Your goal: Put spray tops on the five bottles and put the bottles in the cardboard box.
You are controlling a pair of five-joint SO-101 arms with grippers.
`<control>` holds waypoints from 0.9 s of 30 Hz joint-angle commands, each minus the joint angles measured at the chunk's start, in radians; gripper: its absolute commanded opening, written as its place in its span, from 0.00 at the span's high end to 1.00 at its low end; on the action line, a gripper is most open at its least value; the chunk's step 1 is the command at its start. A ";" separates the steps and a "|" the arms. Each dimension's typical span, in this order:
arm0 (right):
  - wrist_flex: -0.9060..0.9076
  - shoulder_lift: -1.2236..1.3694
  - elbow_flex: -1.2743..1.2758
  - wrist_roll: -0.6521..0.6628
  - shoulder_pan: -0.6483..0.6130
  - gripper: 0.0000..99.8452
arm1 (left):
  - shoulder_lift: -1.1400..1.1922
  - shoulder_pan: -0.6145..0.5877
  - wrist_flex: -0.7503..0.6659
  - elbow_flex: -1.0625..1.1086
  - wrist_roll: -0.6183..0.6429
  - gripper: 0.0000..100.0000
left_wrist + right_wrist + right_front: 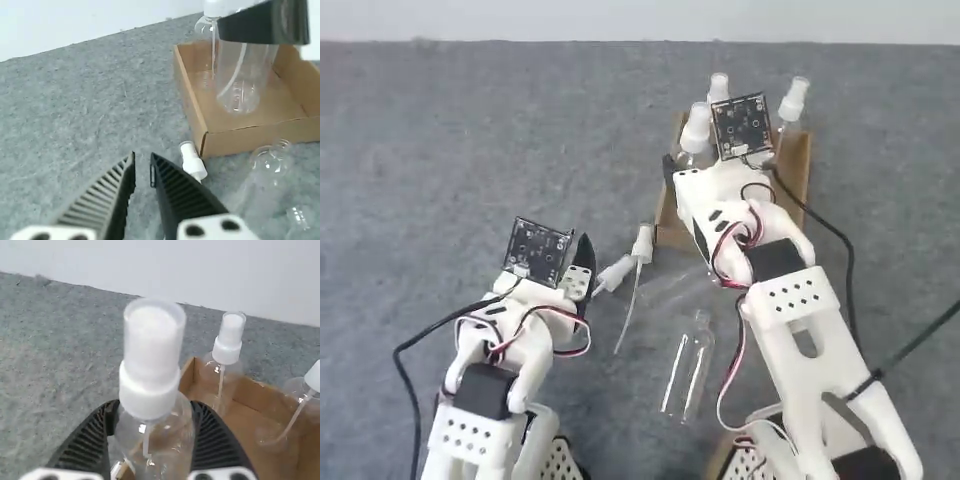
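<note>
**Capped bottle gripped at the box, two spray tops loose**

High view: toward the worktop's (440, 150) far edge, right of middle, cardboard box (798, 165) with two capped bottles (793, 98) upright inside and the held bottle (697, 125) at its left wall. Just off the box's near-left corner, two loose spray tops (632, 255) lying flat. Closer to the front edge, uncapped bottle (690, 375) on its side.

Left wrist view: left gripper (142, 159) low over the worktop, fingers (180, 195) a narrow gap apart and empty, loose spray top just beyond the tips.

Right wrist view: right gripper (152, 412) clamped on the held bottle's clear body under its white top.
</note>
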 commanded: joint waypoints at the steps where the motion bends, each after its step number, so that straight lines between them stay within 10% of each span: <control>1: -0.081 0.002 0.002 -0.012 0.010 0.99 | -0.012 -0.005 -0.029 0.004 -0.008 0.96; 8: -0.443 0.116 0.126 -0.006 0.012 0.99 | -0.012 -0.005 -0.031 0.005 -0.008 0.96; 27: -0.642 0.360 0.124 -0.012 0.105 0.99 | -0.012 -0.003 -0.031 0.007 -0.008 0.96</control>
